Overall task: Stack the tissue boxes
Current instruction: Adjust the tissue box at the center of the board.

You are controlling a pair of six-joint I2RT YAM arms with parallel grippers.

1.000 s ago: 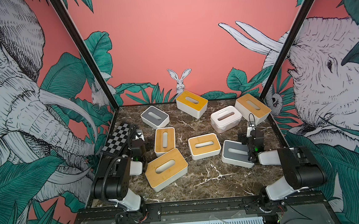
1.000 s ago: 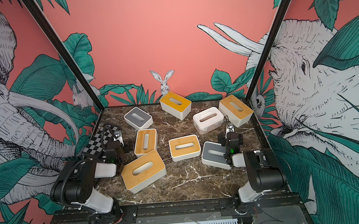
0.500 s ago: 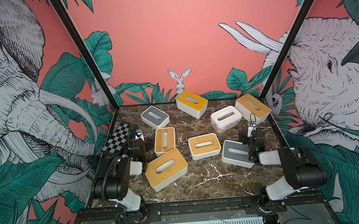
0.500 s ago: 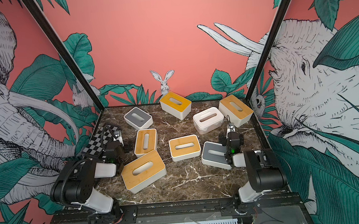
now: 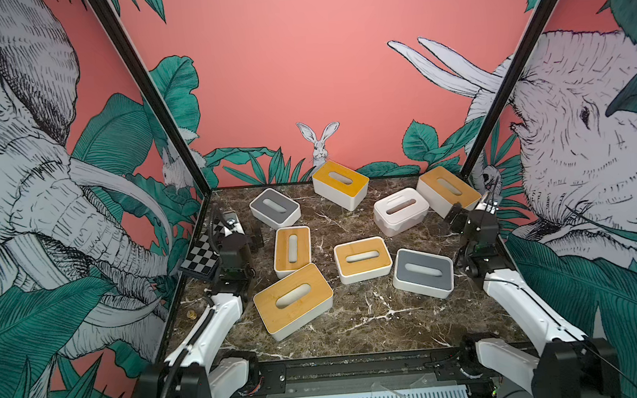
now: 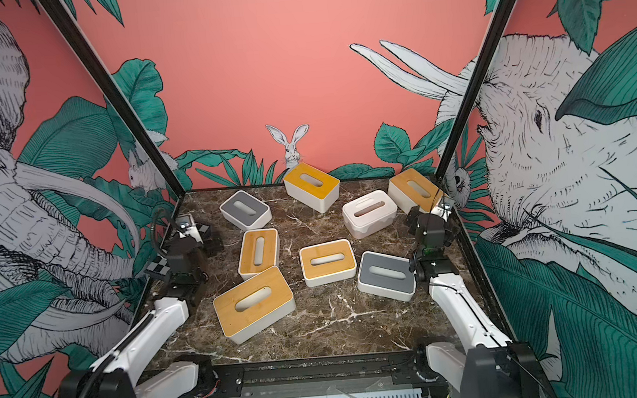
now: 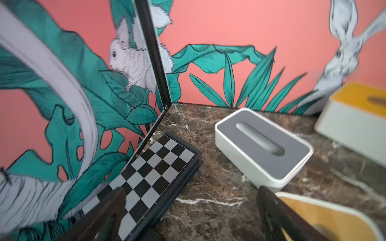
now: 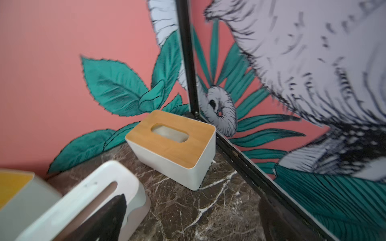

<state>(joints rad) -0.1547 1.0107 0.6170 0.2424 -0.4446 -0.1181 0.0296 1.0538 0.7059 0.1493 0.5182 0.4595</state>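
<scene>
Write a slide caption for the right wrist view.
A bamboo-lidded tissue box sits near the marble table corner, with a white-lidded tissue box closer to the camera.

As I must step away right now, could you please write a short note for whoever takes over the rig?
Left hand: open, empty, by the checkerboard panel.
Right hand: open, empty, near the white box.
Tissue boxes: all eight on the marble table, none on another: five bamboo-lidded boxes, two grey-lidded boxes, the white one.
Done: nothing stacked.
Left: the whole stack.
</scene>
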